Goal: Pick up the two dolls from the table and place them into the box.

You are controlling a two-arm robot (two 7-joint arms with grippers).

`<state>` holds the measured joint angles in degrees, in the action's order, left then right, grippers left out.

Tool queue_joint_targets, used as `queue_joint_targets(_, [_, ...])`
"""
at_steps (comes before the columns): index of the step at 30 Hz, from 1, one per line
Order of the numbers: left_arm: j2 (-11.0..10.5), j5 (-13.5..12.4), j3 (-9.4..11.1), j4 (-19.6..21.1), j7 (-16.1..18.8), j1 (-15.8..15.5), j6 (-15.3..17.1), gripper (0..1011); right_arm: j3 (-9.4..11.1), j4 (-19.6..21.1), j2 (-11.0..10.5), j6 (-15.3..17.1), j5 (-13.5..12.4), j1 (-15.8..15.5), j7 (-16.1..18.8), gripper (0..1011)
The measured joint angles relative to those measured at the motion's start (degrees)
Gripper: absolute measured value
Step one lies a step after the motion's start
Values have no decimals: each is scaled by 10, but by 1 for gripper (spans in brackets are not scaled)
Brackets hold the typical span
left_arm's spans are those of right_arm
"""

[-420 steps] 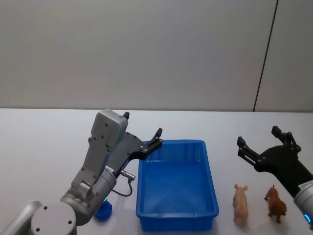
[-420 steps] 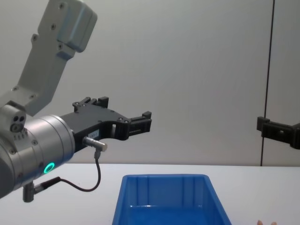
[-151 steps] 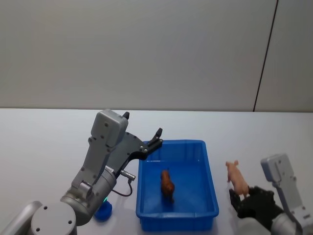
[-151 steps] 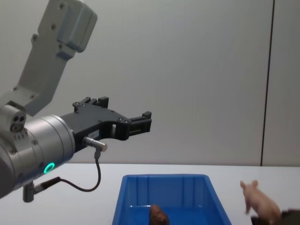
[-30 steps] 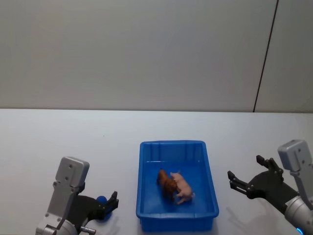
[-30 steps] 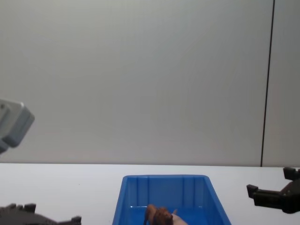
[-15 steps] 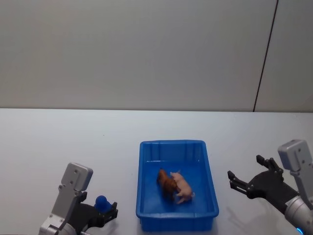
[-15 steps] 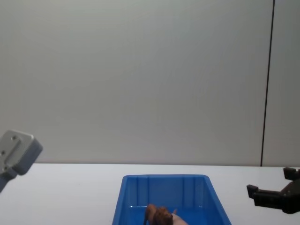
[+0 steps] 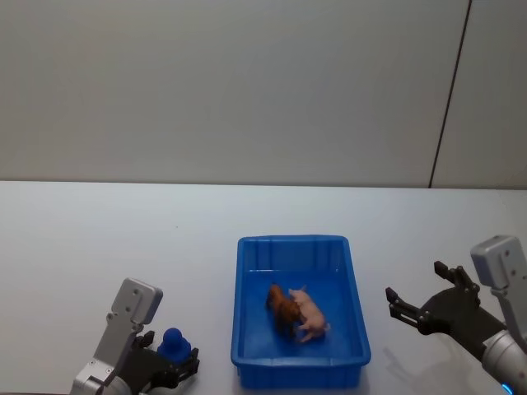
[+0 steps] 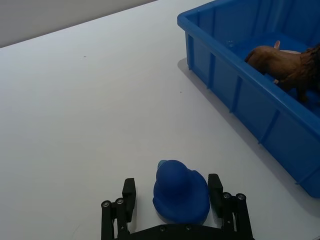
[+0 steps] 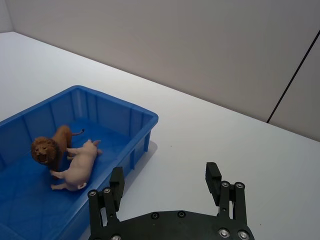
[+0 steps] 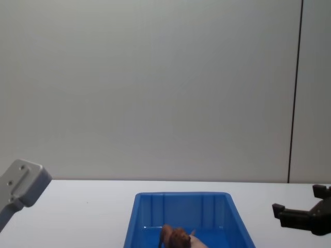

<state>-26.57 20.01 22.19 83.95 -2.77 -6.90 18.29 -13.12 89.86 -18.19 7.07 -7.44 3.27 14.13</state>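
The blue box [image 9: 300, 242] stands on the white table [image 9: 82, 247]. Inside it lie two dolls side by side: a reddish-brown lion [image 9: 282, 305] and a pale pink pig [image 9: 310, 316], also seen as the lion [image 11: 52, 147] and pig [image 11: 80, 165] in the right wrist view. Left of the box, a small blue round-topped toy [image 10: 180, 192] sits on the table between the fingers of my left gripper [image 10: 172, 196], which is open around it. My right gripper [image 9: 412, 288] hovers open to the right of the box, holding nothing.
A pale wall with a dark vertical seam [image 9: 449, 90] rises behind the table. Bare tabletop stretches to the far left and behind the box. The box's near wall [image 10: 240, 95] is close to the blue toy's right.
My left arm has slid left and lower, so its fingers now straddle the blue toy. The right arm is lower, and both dolls have moved from the table into the box.
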Motion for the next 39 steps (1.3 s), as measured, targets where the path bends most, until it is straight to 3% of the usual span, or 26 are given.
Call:
queue_joint_targets(2, [1, -1, 0, -2, -3, -1, 0, 926, 0, 0, 0, 0, 0, 0, 0, 1001])
queue_joint_targets(12, [3, -9, -2, -12, -20, -7, 0, 580, 0, 0, 0, 0, 0, 0, 0, 1001])
queue_joint_targets(29, [11, -48, -6, -8, -52, -31, -20, 465, 0, 0, 0, 0, 0, 0, 0, 1001])
queue_joint_targets(39, [37, -87, 0, 1, -84, -68, -49, 396, 0, 0, 0, 0, 0, 0, 0, 1001])
